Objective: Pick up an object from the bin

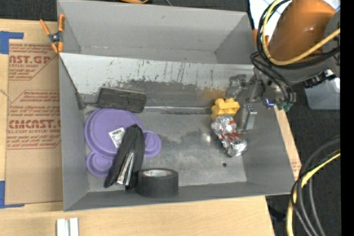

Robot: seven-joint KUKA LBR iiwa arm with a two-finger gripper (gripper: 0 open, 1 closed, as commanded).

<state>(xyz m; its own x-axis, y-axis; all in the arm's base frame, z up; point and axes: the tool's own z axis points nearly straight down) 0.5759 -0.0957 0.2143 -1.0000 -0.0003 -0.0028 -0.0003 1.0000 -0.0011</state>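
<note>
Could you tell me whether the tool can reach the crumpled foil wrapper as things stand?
Likely yes: the tool hangs right beside the crumpled foil wrapper; nothing covers it, and only the yellow block sits close.

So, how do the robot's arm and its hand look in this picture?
The wrist carries a rounded, glossy orange cover. Yellow and black cables loop around the cover's edge. The hand is a compact piece of grey metal with darker parts where it joins the wrist.

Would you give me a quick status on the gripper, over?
Gripper low at right side of bin, beside yellow block and crumpled foil wad. Grasp not confirmed. Black stapler, tape roll clear at left.
</note>
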